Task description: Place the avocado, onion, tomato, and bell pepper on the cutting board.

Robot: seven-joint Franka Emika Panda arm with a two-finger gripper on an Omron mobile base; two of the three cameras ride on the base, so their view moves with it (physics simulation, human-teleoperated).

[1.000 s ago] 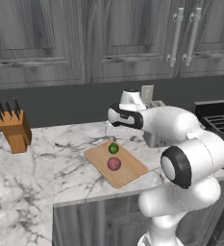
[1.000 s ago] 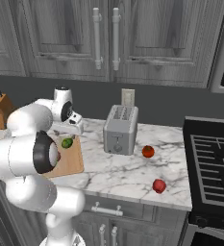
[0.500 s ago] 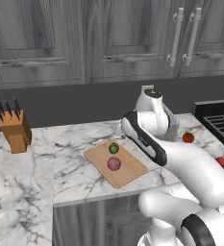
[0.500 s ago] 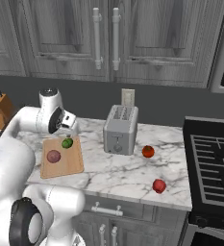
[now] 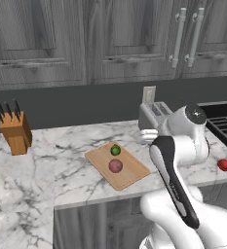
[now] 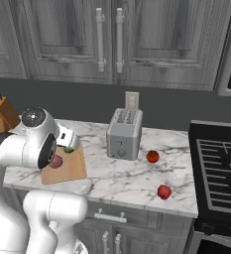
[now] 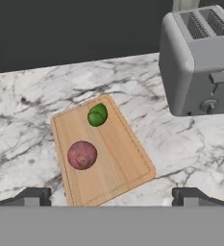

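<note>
— Jaws: spread wide, holding nothing; gripper (image 7: 111, 194) above the counter's (image 7: 190, 149) front edge.
— Cutting board (image 7: 120, 158): carries avocado (image 7: 97, 115) and onion (image 7: 82, 154), apart. Toaster (image 7: 200, 57) beside it. Two red balls (image 6: 153, 157) (image 6: 163, 192) past the toaster.

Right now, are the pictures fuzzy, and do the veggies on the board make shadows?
Hand view: sharp; the onion and avocado cast only faint shadows on the cutting board. Left base view: even light, no glare. Right base view: slightly soft, nothing blurred.

Glossy white rounded arm shells with dark joint bands, a grey disc cap, and seemingly small dark tool tips.
</note>
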